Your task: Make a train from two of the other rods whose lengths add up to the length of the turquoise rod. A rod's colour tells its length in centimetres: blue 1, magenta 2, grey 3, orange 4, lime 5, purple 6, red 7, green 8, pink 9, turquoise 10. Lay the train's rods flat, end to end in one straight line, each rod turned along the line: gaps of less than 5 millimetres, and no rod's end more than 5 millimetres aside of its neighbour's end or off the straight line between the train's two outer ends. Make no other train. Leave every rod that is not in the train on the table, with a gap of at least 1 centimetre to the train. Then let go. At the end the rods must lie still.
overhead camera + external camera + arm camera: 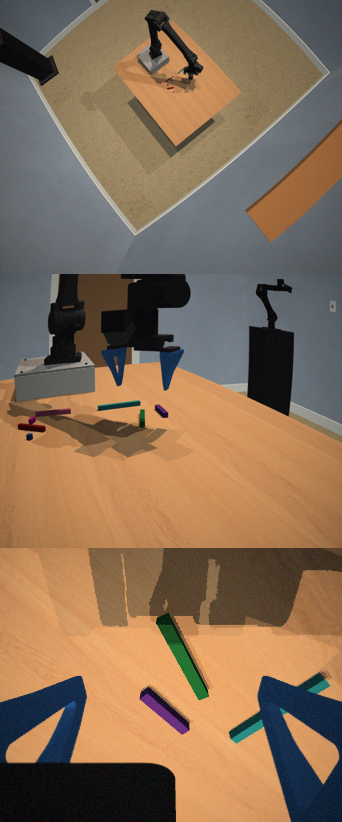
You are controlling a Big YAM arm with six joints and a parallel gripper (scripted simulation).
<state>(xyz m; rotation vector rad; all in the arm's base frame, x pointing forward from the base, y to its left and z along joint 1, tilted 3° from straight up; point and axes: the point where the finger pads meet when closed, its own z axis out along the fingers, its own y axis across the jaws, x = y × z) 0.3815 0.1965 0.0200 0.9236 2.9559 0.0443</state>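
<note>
The gripper (pixel 141 387) (pixel 172 688) is open and empty, above the table near the green, purple and turquoise rods. The turquoise rod (pixel 180 70) (pixel 119 405) (pixel 247 729) lies flat, partly behind a finger in the wrist view. The green rod (pixel 142 416) (pixel 186 660) lies flat, partly in shadow. The purple rod (pixel 161 411) (pixel 166 712) lies beside it, apart and at another angle. The pink rod (pixel 169 79) (pixel 53 412), magenta rod (pixel 167 84) (pixel 32 420), red rod (pixel 170 88) (pixel 31 427) and blue rod (pixel 173 91) (pixel 29 436) lie apart from one another, nearer the top view's left table edge.
The arm's grey base block (pixel 152 60) (pixel 55 381) stands on the table (pixel 182 119) (pixel 199 490) behind the rods. The arm's shadow falls across the table near the pink and green rods. A black pedestal (pixel 269 368) with another arm stands beyond the table.
</note>
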